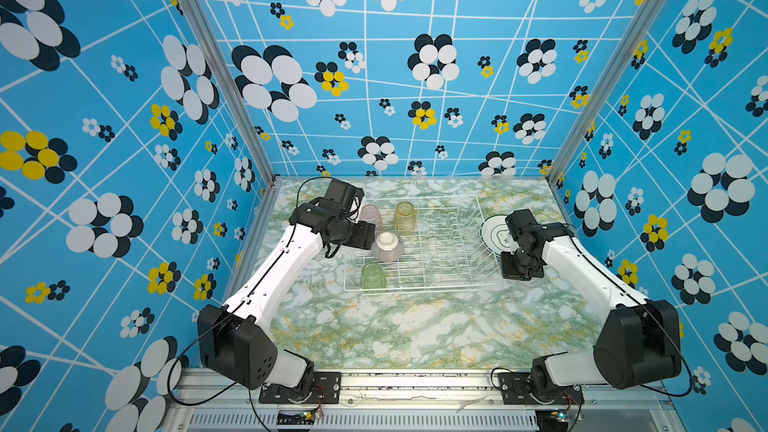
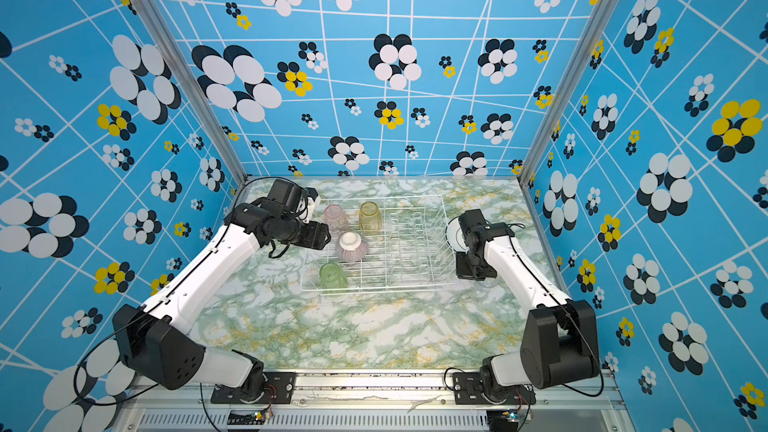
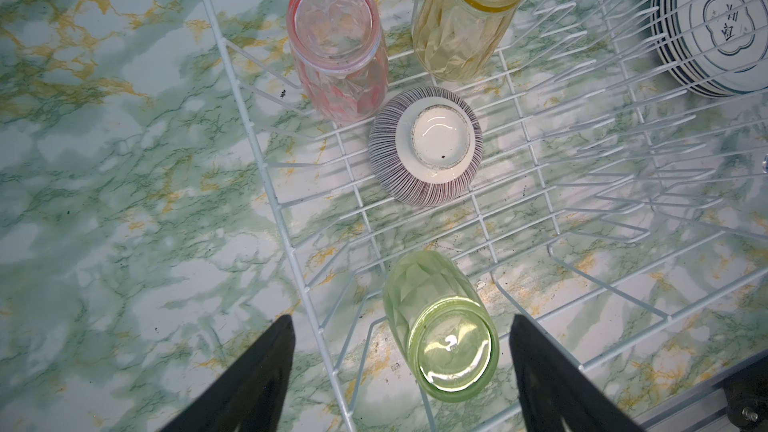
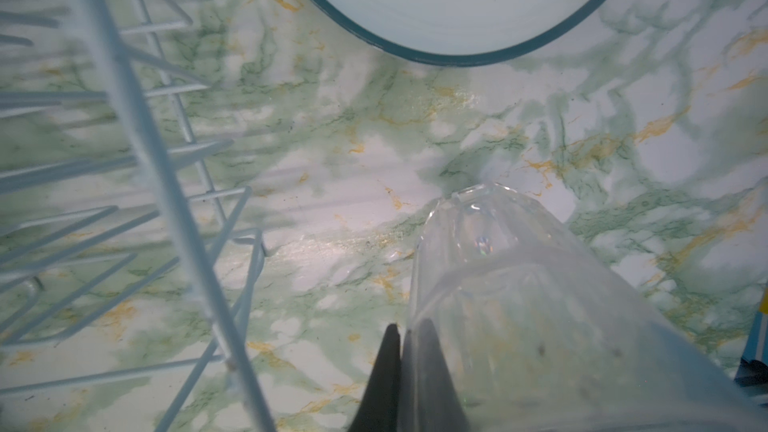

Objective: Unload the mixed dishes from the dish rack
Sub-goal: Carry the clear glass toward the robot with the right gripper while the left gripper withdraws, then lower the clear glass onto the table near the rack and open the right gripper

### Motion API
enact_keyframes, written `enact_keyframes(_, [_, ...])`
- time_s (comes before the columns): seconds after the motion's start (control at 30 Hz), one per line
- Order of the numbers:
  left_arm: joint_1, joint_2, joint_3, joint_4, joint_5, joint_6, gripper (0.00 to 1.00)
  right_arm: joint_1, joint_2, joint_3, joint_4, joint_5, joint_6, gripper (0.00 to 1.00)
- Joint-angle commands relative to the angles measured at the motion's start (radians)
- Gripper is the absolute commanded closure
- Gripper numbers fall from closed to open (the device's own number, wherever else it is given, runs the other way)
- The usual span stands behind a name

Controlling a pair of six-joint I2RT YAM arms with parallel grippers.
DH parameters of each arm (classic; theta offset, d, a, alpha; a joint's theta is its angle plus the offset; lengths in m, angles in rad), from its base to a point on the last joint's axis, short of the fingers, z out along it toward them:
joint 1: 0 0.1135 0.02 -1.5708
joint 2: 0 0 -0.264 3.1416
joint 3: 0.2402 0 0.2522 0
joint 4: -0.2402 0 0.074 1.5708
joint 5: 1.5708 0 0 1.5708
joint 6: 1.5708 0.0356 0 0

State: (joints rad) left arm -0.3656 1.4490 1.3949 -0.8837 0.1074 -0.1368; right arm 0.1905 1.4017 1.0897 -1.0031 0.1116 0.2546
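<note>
The white wire dish rack holds upside-down dishes at its left end: a pink tumbler, a yellow tumbler, a pink-striped bowl and a green tumbler. My left gripper hangs open above that end, its fingers wide on either side of the green tumbler and not touching it. A stack of green-rimmed plates lies on the table just right of the rack. My right gripper is shut on the wall of a clear tumbler, low over the table beside the rack's right front corner.
The marble-patterned table has open room in front of the rack. The rack's upright dividers hold nothing. The blue patterned walls close in the back and both sides.
</note>
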Motion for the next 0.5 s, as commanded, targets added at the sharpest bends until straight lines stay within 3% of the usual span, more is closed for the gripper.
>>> enact_keyframes(0.0, [0.013, -0.009, -0.010, 0.011, 0.015, 0.013, 0.18, 0.015, -0.087, 0.014, -0.070, -0.007, 0.015, 1.00])
enact_keyframes(0.13, [0.013, -0.013, -0.010, 0.016, 0.021, 0.013, 0.18, 0.015, -0.175, 0.038, -0.112, 0.118, 0.038, 1.00])
enact_keyframes(0.3, [0.013, -0.009, 0.001, 0.017, 0.033, 0.011, 0.18, 0.044, -0.308, 0.052, -0.105, 0.006, 0.030, 1.00])
enact_keyframes(0.47, [0.013, 0.002, 0.020, 0.017, 0.051, 0.013, 0.18, 0.157, -0.380, 0.079, -0.158, -0.150, 0.009, 1.00])
